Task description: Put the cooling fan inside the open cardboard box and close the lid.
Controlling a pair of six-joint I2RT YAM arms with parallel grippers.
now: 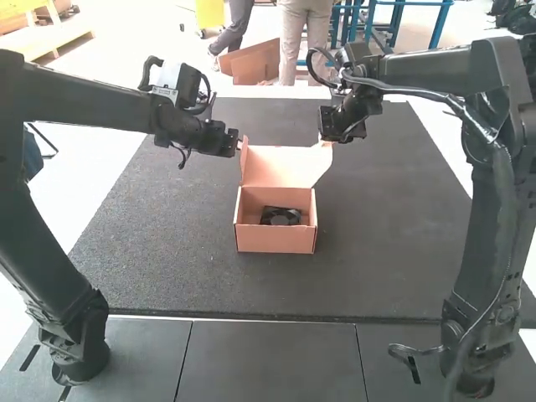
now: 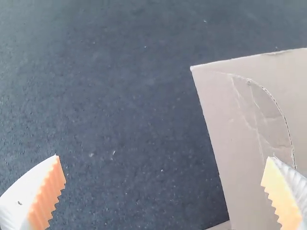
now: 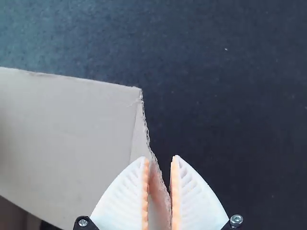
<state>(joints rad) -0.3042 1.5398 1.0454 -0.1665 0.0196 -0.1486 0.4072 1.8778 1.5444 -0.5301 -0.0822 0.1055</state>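
Partly hidden — cooling fan (image 1: 280, 216) in box (image 1: 275, 236), right pincer (image 3: 159, 162) tight on lid (image 1: 280, 166)

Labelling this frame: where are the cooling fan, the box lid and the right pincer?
cooling fan (image 1: 280, 216), high view, top face.
box lid (image 1: 280, 166), high view, inner face.
right pincer (image 3: 159, 165), right wrist view, between fingertips.

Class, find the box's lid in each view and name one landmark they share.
High view: lid stands upright behind the box.
Left wrist view: lid by one finger of the open left hand.
Right wrist view: lid's edge between the fingers of the right hand.
Shared landmark: dark mat.
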